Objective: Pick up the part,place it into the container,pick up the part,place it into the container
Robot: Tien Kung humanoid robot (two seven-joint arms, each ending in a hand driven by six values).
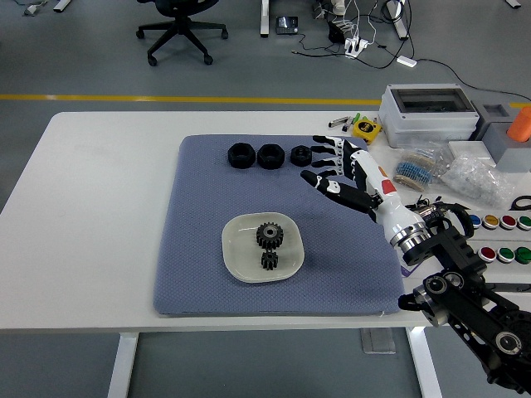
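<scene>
While two gears (269, 245) lie in the dish (236, 259), the right hand (340, 166), fingers spread and empty, should draw back from the mat.

Mat (199, 249): blue-grey textured cloth, matt. Dish (236, 261): smooth glossy white. Gears (269, 235): matt black. Nuts (270, 155), at 12 o'clock of dish: matt black. Table (91, 215): smooth white.

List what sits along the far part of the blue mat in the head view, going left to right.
Left black nut → middle black nut → right black nut → right hand, fingers spread, holding nothing.
</scene>
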